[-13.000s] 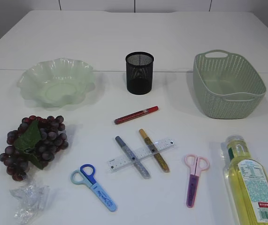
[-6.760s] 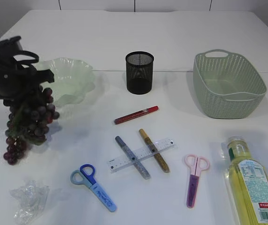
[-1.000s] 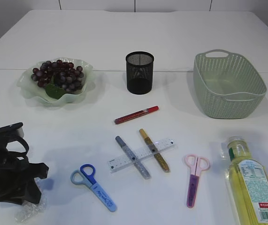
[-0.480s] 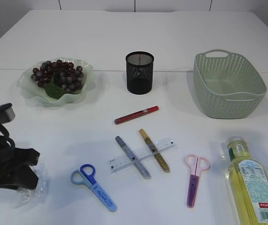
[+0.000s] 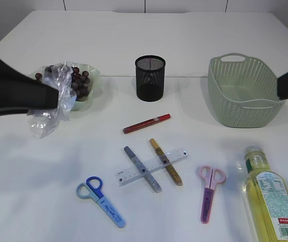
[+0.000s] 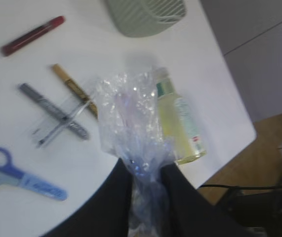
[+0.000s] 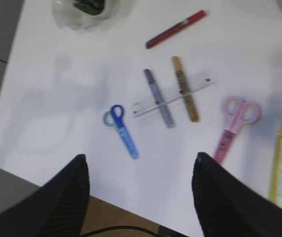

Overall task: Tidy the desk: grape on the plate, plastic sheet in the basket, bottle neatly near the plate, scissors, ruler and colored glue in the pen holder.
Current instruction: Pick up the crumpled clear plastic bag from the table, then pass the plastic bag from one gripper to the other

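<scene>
- The left gripper (image 6: 145, 173) pinches the crumpled plastic sheet (image 5: 50, 103) between its two fingers (image 6: 115, 197), holding it in the air above the table's (image 5: 73, 166) left side, in front of the plate (image 5: 85, 98).
- The right gripper (image 7: 138, 182) hangs high over the table with its jaws spread wide and nothing between them.
- A bunch of grapes (image 5: 78, 80) lies on the plate, partly hidden behind the sheet.
- The basket (image 5: 244, 91) stands at the back right, the pen holder (image 5: 150, 78) at the back centre.
- A clear ruler (image 5: 151, 166) lies across two glue pens, one grey (image 5: 142, 169), one gold (image 5: 165, 161); a red one (image 5: 146, 123) lies apart behind them.
- Blue scissors (image 5: 101, 200) and pink scissors (image 5: 209, 192) lie near the front edge.
- The bottle (image 5: 270, 201) lies on its side at the front right.
</scene>
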Robot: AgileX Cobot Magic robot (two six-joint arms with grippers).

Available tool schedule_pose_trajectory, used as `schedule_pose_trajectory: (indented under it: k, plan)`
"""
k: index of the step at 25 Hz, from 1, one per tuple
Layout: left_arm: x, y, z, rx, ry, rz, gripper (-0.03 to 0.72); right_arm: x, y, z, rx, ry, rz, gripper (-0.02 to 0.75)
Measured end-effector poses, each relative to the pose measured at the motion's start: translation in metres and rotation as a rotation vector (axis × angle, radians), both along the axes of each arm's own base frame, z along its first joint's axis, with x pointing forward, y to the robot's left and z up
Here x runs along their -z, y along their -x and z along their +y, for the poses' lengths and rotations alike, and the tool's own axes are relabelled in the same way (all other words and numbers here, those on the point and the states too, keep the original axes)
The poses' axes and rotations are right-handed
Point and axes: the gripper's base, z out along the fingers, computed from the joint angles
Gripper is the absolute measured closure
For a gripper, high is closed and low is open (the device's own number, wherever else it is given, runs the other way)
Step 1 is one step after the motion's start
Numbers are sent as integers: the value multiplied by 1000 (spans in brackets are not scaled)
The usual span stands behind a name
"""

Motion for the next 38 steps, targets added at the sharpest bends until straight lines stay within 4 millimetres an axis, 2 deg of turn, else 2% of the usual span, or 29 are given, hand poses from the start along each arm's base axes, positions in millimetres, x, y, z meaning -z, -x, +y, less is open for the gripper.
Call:
schedule_pose_trajectory:
  k: [4, 9, 15, 24, 31, 38]
  plan:
    - [-20, 6, -12, 81, 134, -21, 575, -8, 2, 11, -61, -137, -28, 225]
    - [-26, 13, -27, 165, 232, -21, 575, -16, -3, 20, -118, -259, -78, 225]
    - [-21, 19, -51, 262, 272, 9, 576, -11, -17, 24, -136, -309, -55, 225]
    - [-7, 13, -80, 301, 345, 62, 576, -6, -27, 26, -148, -332, -30, 225]
    - [3, 6, -87, 303, 348, 83, 577, -3, -36, 33, -200, -417, -6, 225]
    - [1, 2, -90, 317, 348, 58, 577, 4, -43, 43, -261, -451, 35, 225]
